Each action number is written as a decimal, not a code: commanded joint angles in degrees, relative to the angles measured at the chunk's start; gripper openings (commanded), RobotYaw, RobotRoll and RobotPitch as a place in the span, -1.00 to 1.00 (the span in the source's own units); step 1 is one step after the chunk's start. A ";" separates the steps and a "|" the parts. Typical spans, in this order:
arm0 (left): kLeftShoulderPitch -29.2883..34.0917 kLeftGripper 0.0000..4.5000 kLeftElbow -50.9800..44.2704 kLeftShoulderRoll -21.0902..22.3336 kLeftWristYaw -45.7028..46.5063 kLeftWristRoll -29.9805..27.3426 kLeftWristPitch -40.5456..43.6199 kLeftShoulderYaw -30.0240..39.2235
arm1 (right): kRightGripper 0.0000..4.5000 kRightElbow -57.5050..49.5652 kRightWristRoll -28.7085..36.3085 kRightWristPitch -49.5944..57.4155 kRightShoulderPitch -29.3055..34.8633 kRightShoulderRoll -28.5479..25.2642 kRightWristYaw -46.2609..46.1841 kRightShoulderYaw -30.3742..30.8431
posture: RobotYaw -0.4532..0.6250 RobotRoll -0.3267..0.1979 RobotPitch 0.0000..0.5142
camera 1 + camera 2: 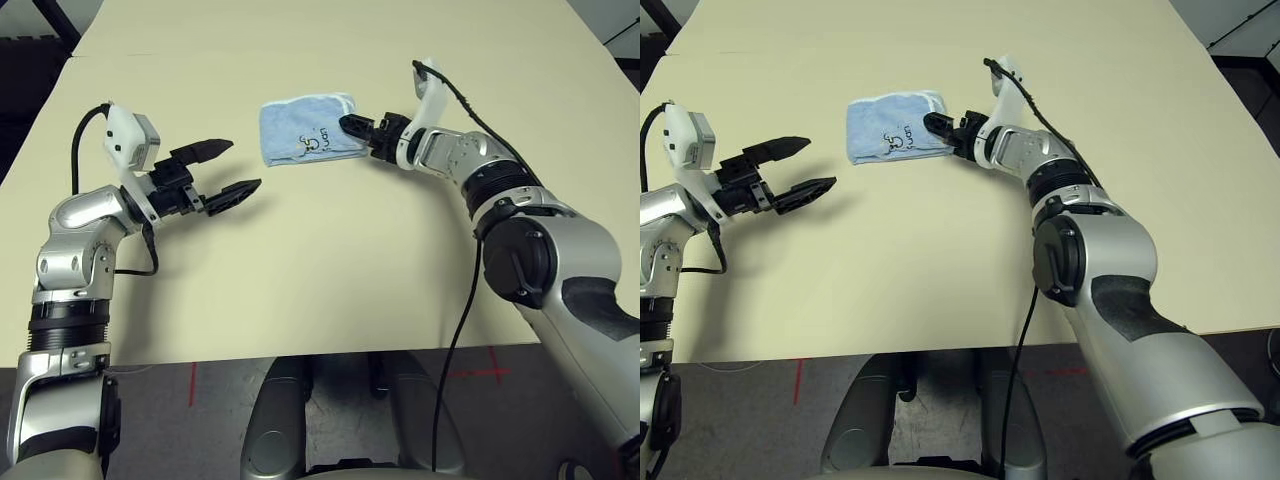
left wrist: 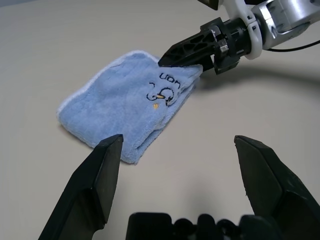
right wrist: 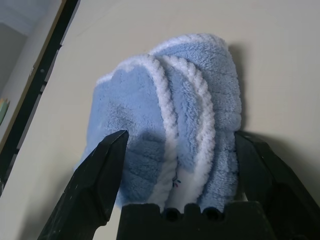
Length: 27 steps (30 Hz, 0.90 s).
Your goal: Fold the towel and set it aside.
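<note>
Spread black fingers (image 3: pixel 102 180) of the right gripper (image 1: pixel 352 127) straddle the folded towel's (image 1: pixel 305 128) edge on the surface (image 1: pixel 330 260), left gripper (image 1: pixel 222 168) open well apart; closing shallowly could unravel the fold.

The left gripper (image 1: pixel 224 168) hovers with both fingers spread wide and nothing between them, pointing level toward the right. The right gripper (image 1: pixel 352 127) reaches forward-left, its fingers spread wide, arm extended.

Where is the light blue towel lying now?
In the left eye view the folded towel lies on the far middle of the table, with its right edge between the open jaws of the right gripper; the left gripper is apart, nearer and left.
</note>
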 commanded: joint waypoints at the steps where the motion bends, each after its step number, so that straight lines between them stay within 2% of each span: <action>1: 1.35 1.00 -2.47 0.52 0.31 -0.99 1.63 0.34 | 0.99 1.72 0.77 0.39 -0.10 1.70 -1.78 -1.19 | 0.12 0.25 0.07; 4: 1.48 1.00 -2.89 0.52 0.49 -1.09 2.08 0.37 | 0.99 1.71 0.77 0.21 -0.21 1.97 -2.12 -1.77 | 0.13 0.25 0.07; 7: 1.55 1.00 -2.92 0.72 0.41 -1.25 2.33 0.31 | 0.73 1.66 0.97 0.15 -0.28 1.84 -2.18 -2.07 | 0.12 0.25 0.04; 17: 0.43 1.00 -1.77 0.37 0.07 -1.18 2.91 -0.75 | -0.94 1.45 1.26 1.14 -0.73 0.66 -0.66 -2.06 | 0.07 0.25 0.01; 22: 0.12 1.00 -1.34 0.13 0.09 -1.04 2.91 -1.03 | -0.99 1.07 2.33 1.24 -0.98 -1.04 0.42 -2.94 | 0.04 0.25 0.02; 27: 0.82 1.00 -1.56 0.19 0.02 -1.06 2.97 -1.02 | -0.99 0.21 4.33 0.04 0.08 -4.38 2.69 -4.89 | -0.03 0.25 -0.08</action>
